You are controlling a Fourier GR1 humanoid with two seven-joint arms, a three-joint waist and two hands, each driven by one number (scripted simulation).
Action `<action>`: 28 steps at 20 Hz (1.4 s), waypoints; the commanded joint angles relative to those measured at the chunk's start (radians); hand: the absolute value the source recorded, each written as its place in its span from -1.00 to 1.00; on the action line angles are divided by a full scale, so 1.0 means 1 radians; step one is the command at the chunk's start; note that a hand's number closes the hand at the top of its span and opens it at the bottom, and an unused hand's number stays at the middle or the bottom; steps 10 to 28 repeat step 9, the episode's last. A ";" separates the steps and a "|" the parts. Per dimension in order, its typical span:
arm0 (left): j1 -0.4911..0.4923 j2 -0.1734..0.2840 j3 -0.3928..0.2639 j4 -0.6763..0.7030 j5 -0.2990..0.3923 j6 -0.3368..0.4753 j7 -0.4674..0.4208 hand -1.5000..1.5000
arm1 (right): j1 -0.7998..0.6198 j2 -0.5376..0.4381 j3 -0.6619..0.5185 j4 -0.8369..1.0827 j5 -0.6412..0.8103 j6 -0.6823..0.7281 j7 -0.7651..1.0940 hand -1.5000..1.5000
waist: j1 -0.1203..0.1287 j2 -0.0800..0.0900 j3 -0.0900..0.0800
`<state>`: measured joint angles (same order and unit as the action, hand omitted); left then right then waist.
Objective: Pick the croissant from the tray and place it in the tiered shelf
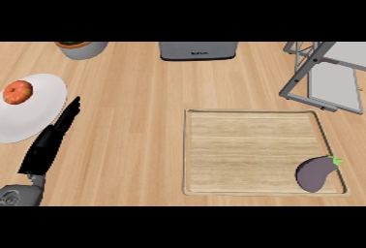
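Tray (214, 145): holds only an eggplant (316, 174) at 4 o'clock; no croissant shows.
Left hand (53, 138): fingers straight, pressed together, holding nothing.
Advice: locate the croissant before reaching; shelf (322, 77) stands at 1 o'clock.

A white plate (36, 114) is seen at the left, and a red-orange fruit (18, 92) is laid on it. A grey pot (82, 49) is cut off at the top left. A grey box (198, 50) is set at the top middle. A purple eggplant (316, 173) is seen at the lower right.
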<state>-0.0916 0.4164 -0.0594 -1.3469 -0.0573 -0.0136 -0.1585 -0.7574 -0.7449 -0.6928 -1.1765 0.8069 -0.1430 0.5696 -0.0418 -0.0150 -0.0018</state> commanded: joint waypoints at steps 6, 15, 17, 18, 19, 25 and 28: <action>0.005 0.022 0.035 -0.009 0.013 -0.039 -0.007 0.00 | 0.346 -0.012 -0.302 -0.388 -0.313 0.304 0.023 -1.00 | 0.002 0.006 0.002; 0.049 -0.040 -0.006 -0.036 -0.027 0.013 -0.012 0.00 | 0.466 0.029 -0.412 -0.508 -0.411 0.376 -0.030 -1.00 | 0.004 0.006 0.002; 0.049 -0.040 -0.006 -0.036 -0.027 0.013 -0.012 0.00 | 0.466 0.029 -0.412 -0.508 -0.411 0.376 -0.030 -1.00 | 0.004 0.006 0.002; 0.049 -0.040 -0.006 -0.036 -0.027 0.013 -0.012 0.00 | 0.466 0.029 -0.412 -0.508 -0.411 0.376 -0.030 -1.00 | 0.004 0.006 0.002; 0.049 -0.040 -0.006 -0.036 -0.027 0.013 -0.012 0.00 | 0.466 0.029 -0.412 -0.508 -0.411 0.376 -0.030 -1.00 | 0.004 0.006 0.002; 0.049 -0.040 -0.006 -0.036 -0.027 0.013 -0.012 0.00 | 0.466 0.029 -0.412 -0.508 -0.411 0.376 -0.030 -1.00 | 0.004 0.006 0.002; 0.049 -0.040 -0.006 -0.036 -0.027 0.013 -0.012 0.00 | 0.466 0.029 -0.412 -0.508 -0.411 0.376 -0.030 -1.00 | 0.004 0.006 0.002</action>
